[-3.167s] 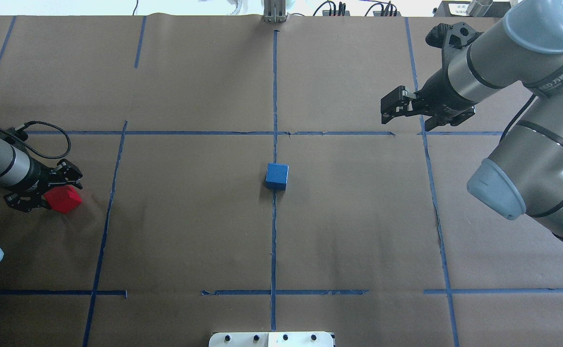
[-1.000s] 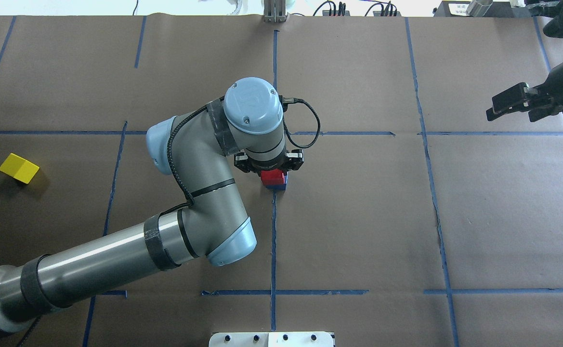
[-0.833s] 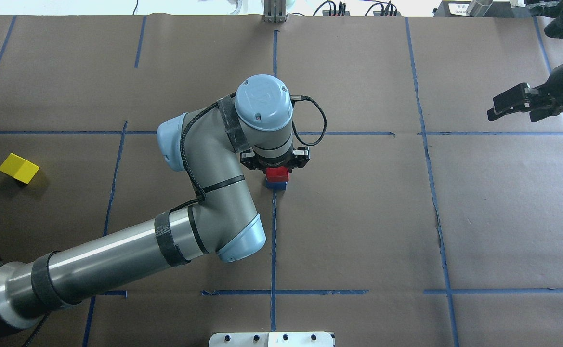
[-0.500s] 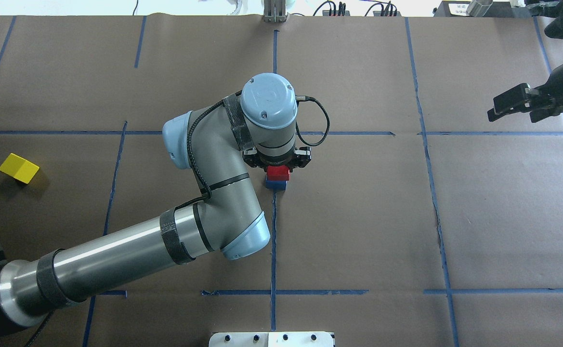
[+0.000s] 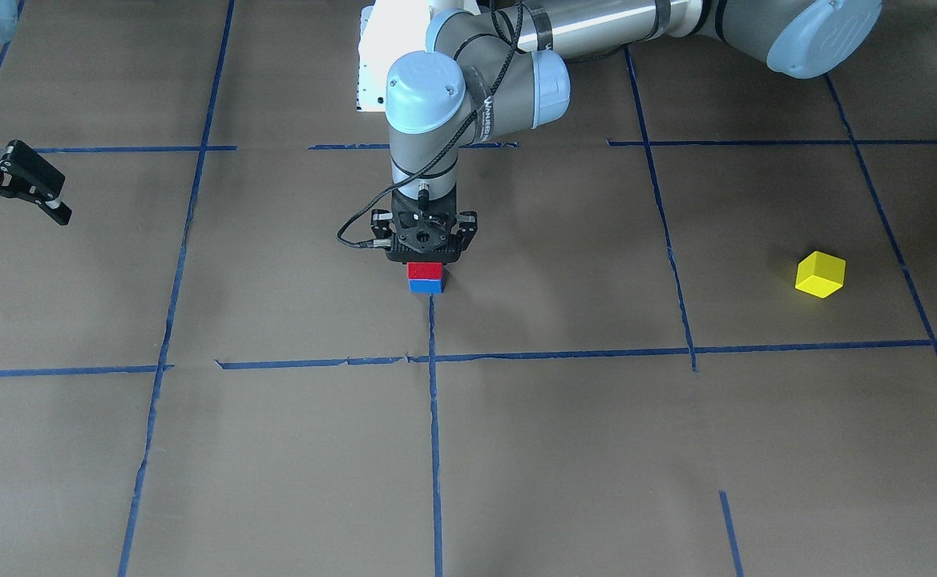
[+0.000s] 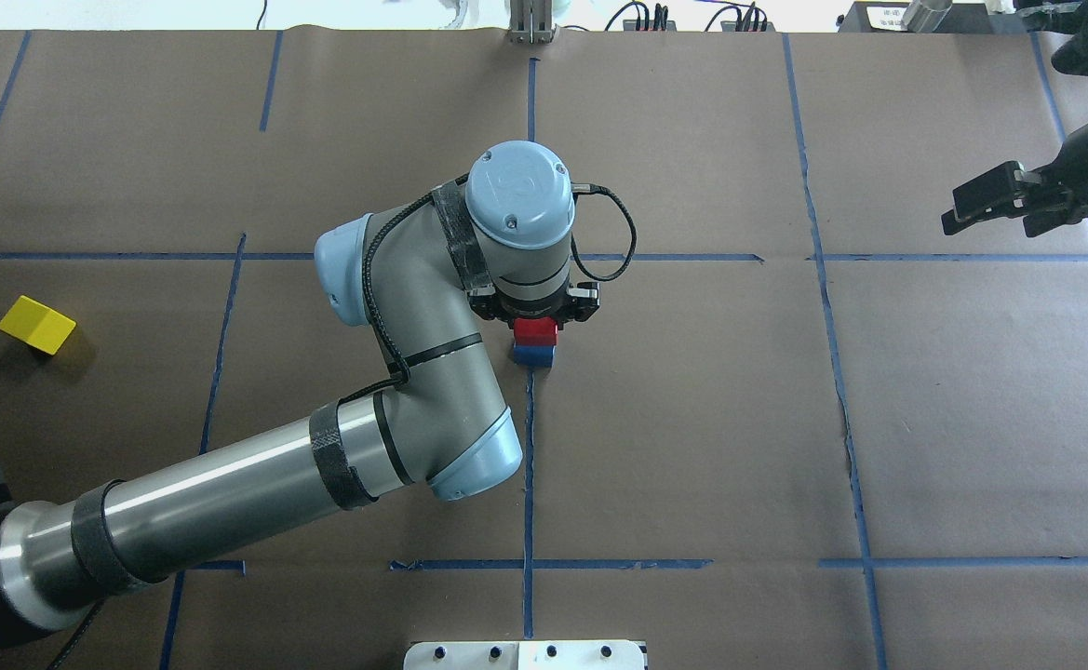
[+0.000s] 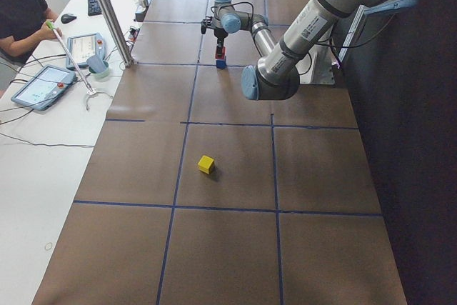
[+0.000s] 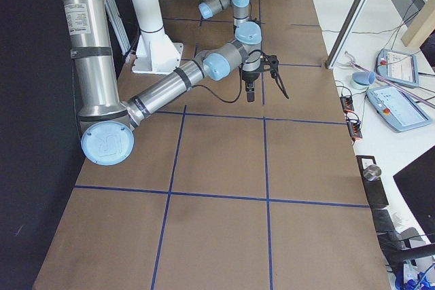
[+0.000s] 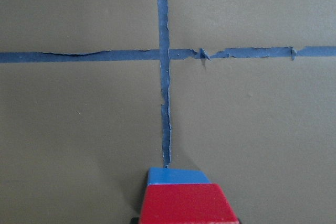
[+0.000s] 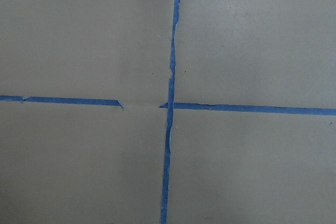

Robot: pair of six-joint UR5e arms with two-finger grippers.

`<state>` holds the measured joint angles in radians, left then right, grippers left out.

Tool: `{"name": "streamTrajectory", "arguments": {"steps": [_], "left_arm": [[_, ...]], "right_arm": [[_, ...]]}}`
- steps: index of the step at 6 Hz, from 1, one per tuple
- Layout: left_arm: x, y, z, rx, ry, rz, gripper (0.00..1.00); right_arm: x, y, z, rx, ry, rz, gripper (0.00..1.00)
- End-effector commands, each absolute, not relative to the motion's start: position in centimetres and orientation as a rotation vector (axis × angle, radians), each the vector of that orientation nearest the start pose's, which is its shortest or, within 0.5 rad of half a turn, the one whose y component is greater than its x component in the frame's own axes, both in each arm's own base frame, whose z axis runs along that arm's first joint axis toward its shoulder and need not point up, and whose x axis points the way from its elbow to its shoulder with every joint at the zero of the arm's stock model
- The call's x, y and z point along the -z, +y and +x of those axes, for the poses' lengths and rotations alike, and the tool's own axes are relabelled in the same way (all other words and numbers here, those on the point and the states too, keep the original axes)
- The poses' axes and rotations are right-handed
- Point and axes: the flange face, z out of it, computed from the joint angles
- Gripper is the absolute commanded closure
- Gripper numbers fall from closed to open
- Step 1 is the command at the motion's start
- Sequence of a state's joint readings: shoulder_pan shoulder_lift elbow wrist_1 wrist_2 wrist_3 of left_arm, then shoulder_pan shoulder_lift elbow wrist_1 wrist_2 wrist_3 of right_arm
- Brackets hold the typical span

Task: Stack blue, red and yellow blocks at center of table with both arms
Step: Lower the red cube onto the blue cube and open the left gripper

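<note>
Stack, bench centre: red block [image 5: 425, 271] seated on blue block [image 5: 426, 286], left gripper [image 5: 425, 261] clamped on the red, judging by the wrist view. Yellow block [image 5: 820, 274] sits near the left edge. Right gripper [image 5: 26, 223] hovers toward the far right corner, jaws apart. Risk: an uneven release drags red off blue. Hidden: left fingers, and edge alignment beneath the gripper body.

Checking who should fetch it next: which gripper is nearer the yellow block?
Left. The left gripper is at center on the red block, the yellow block off to its side; the right gripper is at the far opposite edge.
</note>
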<state>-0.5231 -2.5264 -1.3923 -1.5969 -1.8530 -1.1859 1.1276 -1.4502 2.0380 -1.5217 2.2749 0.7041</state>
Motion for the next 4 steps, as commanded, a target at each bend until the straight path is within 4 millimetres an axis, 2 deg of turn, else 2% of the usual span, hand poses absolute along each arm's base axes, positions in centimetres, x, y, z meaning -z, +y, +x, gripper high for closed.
{"name": "streamTrajectory", "arguments": {"steps": [1, 2, 3, 4], "left_arm": [[-13.03, -47.35, 61.06, 0.019, 0.827, 0.114, 0.88], [-13.15, -47.36, 61.06, 0.02, 0.825, 0.115, 0.7], [-13.38, -47.35, 61.07, 0.02, 0.823, 0.112, 0.01], [-12.87, -47.4, 60.95, 0.021, 0.829, 0.114, 0.0]], "right_arm": [[-37.09, -48.43, -15.38, -0.02, -0.898, 0.139, 0.0], [-37.02, -48.46, -15.39, -0.02, -0.898, 0.14, 0.0], [-37.02, -48.44, -15.47, -0.02, -0.899, 0.139, 0.0], [-37.03, -48.44, -15.47, -0.02, -0.898, 0.138, 0.0]]}}
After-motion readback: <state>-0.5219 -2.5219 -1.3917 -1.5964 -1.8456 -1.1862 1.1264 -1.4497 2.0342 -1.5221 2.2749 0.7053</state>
